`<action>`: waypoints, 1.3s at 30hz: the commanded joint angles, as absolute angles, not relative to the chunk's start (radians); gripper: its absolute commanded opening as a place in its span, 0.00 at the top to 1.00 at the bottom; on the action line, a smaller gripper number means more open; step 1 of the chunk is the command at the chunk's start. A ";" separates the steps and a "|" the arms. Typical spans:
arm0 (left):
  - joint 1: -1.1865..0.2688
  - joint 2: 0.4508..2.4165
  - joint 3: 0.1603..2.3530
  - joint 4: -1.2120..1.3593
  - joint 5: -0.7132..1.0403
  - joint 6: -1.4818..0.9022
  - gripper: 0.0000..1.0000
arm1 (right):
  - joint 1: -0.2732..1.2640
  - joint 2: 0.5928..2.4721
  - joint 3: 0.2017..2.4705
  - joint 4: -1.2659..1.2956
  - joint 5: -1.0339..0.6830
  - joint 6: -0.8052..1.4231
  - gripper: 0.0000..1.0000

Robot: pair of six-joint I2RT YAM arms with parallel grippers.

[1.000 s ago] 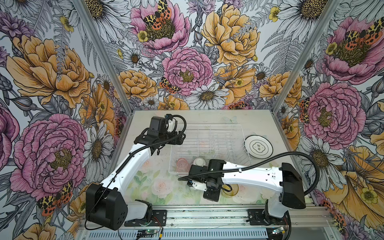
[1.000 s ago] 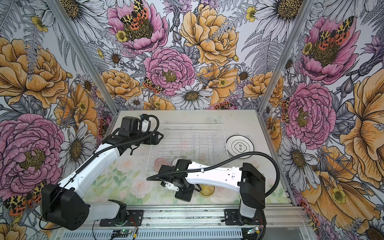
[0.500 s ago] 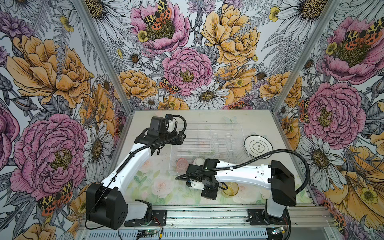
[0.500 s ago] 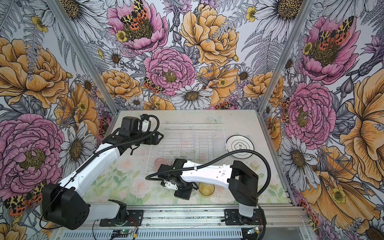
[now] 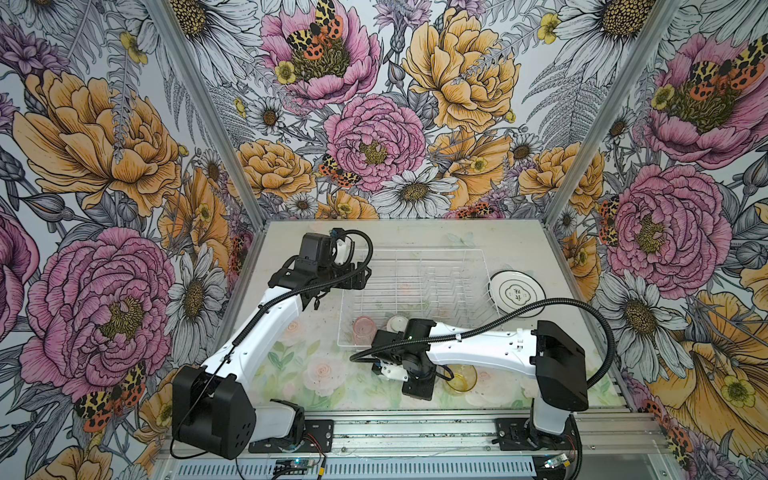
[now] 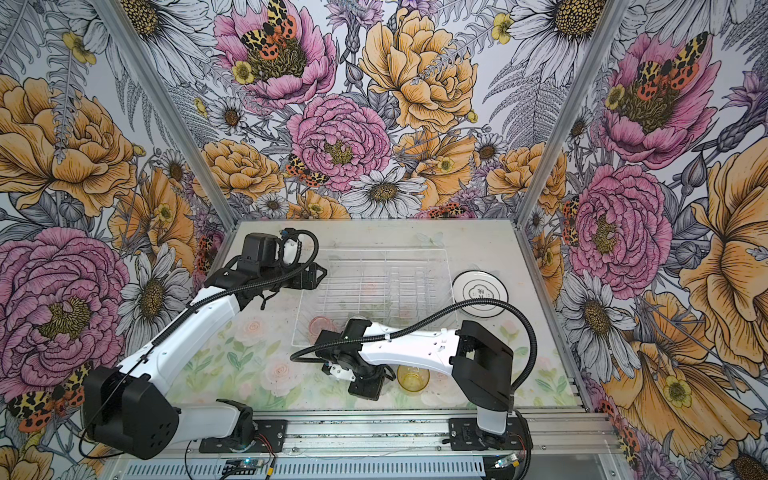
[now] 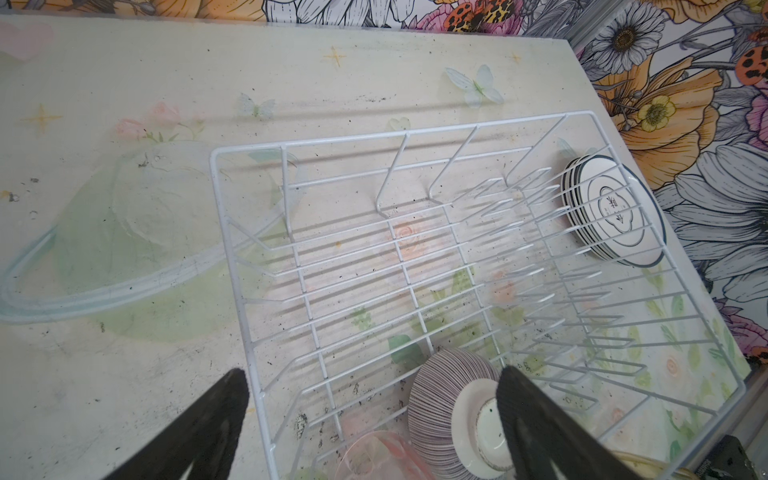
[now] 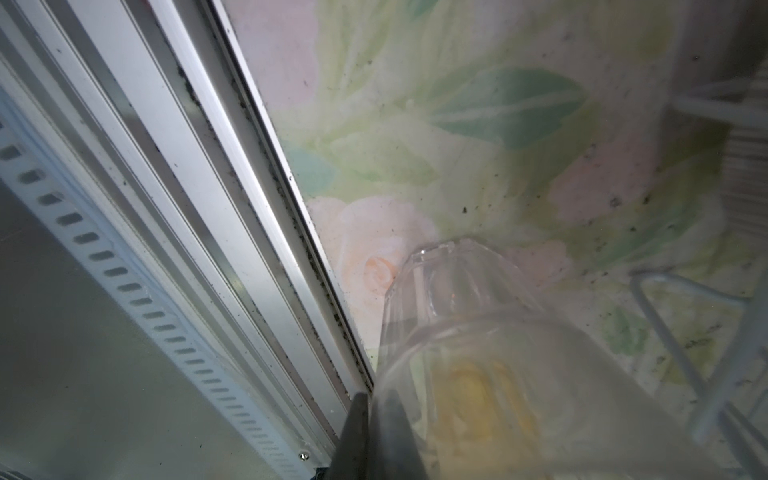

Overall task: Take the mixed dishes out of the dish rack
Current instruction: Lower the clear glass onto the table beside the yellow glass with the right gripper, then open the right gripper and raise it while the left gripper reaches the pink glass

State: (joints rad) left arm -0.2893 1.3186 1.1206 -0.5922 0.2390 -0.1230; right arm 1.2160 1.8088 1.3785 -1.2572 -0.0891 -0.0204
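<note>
Plates (image 5: pixel 516 292), where have they ended up from where you're standing?

Stacked flat on the table (image 5: pixel 316 374), just beside the right end of the dish rack (image 5: pixel 415 286).

And inside the rack?

Only two things that I can make out, both in its near left corner. There's the pink tumbler (image 5: pixel 365 329) and, just beside it, the striped bowl (image 7: pixel 453 411) with its foot ring showing.

What about the right gripper (image 8: pixel 376 419)?

It's low over the table in front of the rack, pinched tight on the wall of the clear tumbler (image 8: pixel 457 299). The amber tumbler (image 5: pixel 460 377) stands on the table right next to it, close to the front rail.

And the left gripper (image 7: pixel 372 374)?

Its jaws are spread wide with nothing between them. It hangs above the rack's left edge, toward the far corner.
</note>
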 commanded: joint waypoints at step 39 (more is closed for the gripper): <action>-0.366 1.257 1.114 -0.753 0.101 -0.120 0.01 | 1.124 1.463 1.400 -1.160 -0.049 0.014 0.53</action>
